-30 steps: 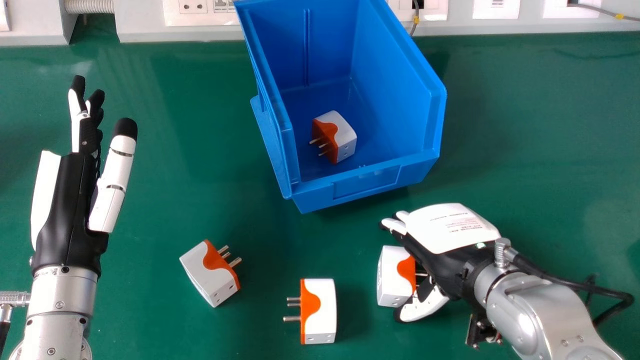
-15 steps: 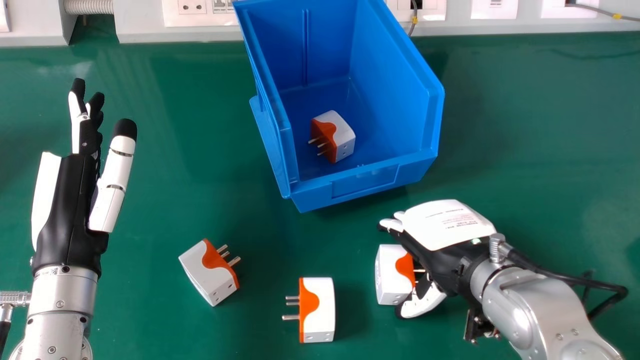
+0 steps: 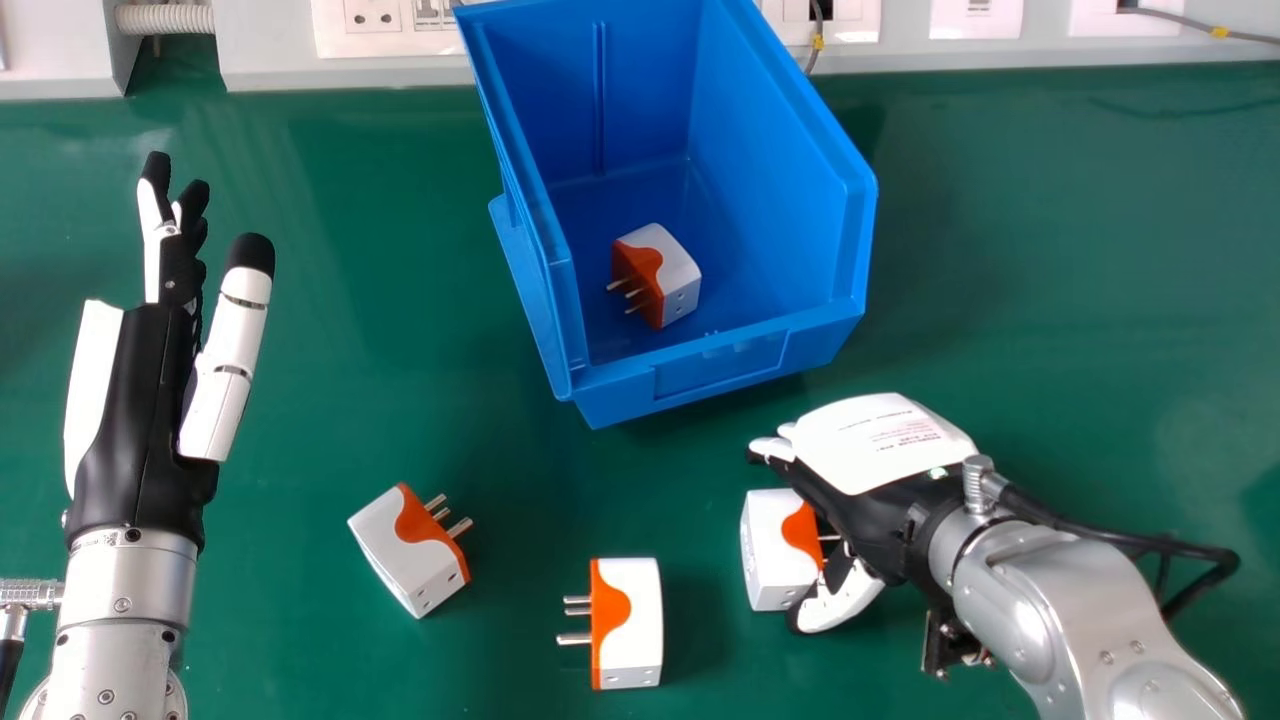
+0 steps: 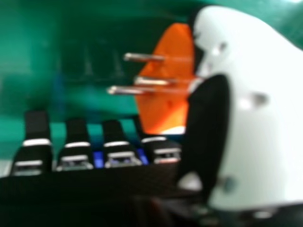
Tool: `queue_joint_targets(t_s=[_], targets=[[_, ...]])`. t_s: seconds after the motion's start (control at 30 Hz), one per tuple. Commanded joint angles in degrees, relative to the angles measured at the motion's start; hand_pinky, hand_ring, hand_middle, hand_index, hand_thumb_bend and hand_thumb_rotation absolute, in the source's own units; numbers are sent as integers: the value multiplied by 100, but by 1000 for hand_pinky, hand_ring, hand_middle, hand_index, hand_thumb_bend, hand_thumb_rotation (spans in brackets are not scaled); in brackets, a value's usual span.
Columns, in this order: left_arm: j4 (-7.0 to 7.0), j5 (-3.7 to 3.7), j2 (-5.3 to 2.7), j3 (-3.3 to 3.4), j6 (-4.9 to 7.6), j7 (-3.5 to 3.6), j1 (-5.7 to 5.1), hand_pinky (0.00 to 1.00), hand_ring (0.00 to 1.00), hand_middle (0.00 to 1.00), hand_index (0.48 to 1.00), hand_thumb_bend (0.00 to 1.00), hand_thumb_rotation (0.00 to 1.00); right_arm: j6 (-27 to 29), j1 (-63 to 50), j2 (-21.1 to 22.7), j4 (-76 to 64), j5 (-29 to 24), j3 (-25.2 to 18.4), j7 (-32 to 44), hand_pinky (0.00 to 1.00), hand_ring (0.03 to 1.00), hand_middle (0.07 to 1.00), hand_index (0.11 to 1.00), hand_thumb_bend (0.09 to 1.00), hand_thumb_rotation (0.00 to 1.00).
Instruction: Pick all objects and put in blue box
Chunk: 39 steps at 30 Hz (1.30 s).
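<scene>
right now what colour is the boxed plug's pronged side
The pronged side is orange, clearest in head view.

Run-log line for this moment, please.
right hand open beside right plug | left hand open | left plug, middle plug on table | fourth plug in blue box

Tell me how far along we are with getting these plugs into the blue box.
Done: one orange-and-white plug lies inside the blue box. Being worked on: the right hand is at the rightmost plug on the table; I can't confirm a firm grip. Left after that: the middle plug and the leftmost plug, both on the green table.
</scene>
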<state>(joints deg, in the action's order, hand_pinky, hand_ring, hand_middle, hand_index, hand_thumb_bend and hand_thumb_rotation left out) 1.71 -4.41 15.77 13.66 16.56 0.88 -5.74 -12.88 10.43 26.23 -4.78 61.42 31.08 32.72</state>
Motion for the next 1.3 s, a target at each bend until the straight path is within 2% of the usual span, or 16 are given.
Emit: queue_joint_targets(t_s=[0.0, 0.23, 0.63, 0.9, 1.07, 1.27], targets=[[-146, 0, -23, -18, 10, -52, 75, 1000, 1000, 1000, 1000, 416, 1000, 220, -164, 6, 80, -116, 276, 349, 792, 908, 933, 894, 376, 306], [-141, -8, -30, -17, 0, -62, 87, 1000, 1000, 1000, 1000, 418, 1000, 306, -289, 123, -141, -59, 273, 62, 800, 911, 932, 895, 376, 328], [-84, -19, -6, -10, 33, -65, 125, 1000, 1000, 1000, 1000, 426, 1000, 859, -732, 429, -529, -40, 159, -791, 814, 912, 944, 892, 409, 299], [-116, -32, -2, -15, 34, -57, 105, 998, 1000, 1000, 1000, 433, 1000, 1089, -913, 412, -571, -160, 44, -1172, 841, 917, 951, 904, 417, 273], [-25, -20, 34, 3, 48, -42, 156, 998, 1000, 1000, 1000, 434, 1000, 1104, -894, 327, -482, -130, 6, -1181, 849, 920, 955, 913, 432, 284], [-75, -38, 29, 0, 45, -50, 130, 996, 1000, 1000, 1000, 438, 1000, 1143, -798, 278, -263, -52, 46, -1160, 853, 922, 956, 916, 438, 293]])
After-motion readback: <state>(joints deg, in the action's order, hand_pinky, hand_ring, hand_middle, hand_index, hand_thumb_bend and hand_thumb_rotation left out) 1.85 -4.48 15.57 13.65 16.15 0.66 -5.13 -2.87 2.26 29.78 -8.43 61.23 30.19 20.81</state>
